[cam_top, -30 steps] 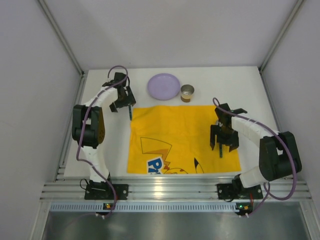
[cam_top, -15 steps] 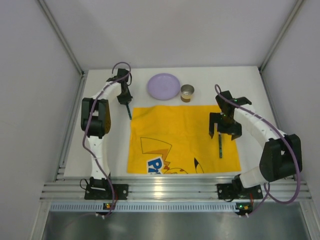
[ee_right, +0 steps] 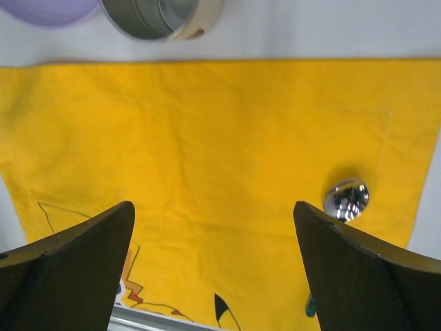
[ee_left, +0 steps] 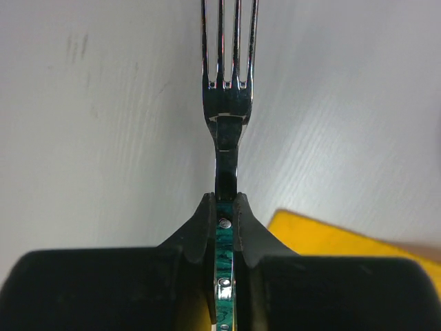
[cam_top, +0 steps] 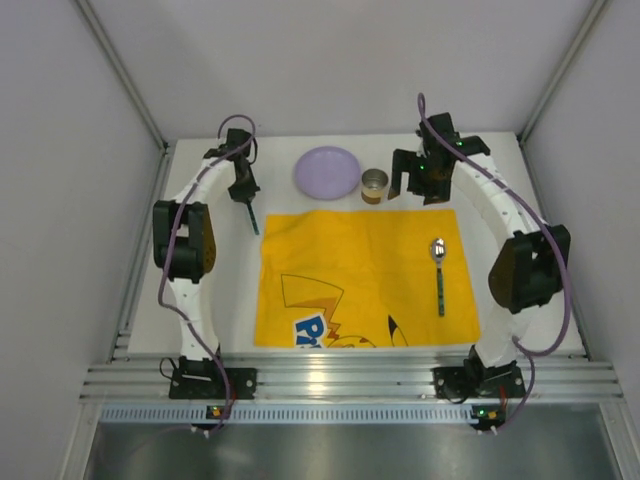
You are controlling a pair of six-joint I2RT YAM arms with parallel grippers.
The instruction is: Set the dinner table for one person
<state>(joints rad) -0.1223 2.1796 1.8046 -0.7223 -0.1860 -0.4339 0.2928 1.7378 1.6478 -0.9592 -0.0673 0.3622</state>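
Table (cam_top: 280, 150): white, fills the floor of the cell from the arm bases to the far wall. A yellow printed cloth (cam_top: 350, 270) lies flat on its near centre.

Left gripper (cam_top: 245, 190): stands over bare table just beyond the cloth's far-left corner. The wrist view shows the left gripper (ee_left: 224, 207) with fingers (ee_left: 200, 227) pressed together on the green handle of a fork (ee_left: 227, 103), pinching it edge-on. The tines point away from the camera over white surface, and a cloth corner (ee_left: 324, 238) shows at lower right. From above, the fork (cam_top: 253, 218) runs along the cloth's left edge. Whether it touches the table cannot be told.

Right gripper (cam_top: 420, 180): at the far edge of the cloth, just right of the cup (cam_top: 374, 185). Its wrist view shows the right gripper (ee_right: 213, 207) with fingers (ee_right: 83, 241) spread wide and nothing between them.

Spoon (cam_top: 439, 270): lies on the cloth's right side, bowl toward the far edge, apart from both grippers. Its bowl (ee_right: 346, 198) shows shiny in the right wrist view.

Plate (cam_top: 327, 172): lilac, on bare table beyond the cloth, just left of the metal cup.
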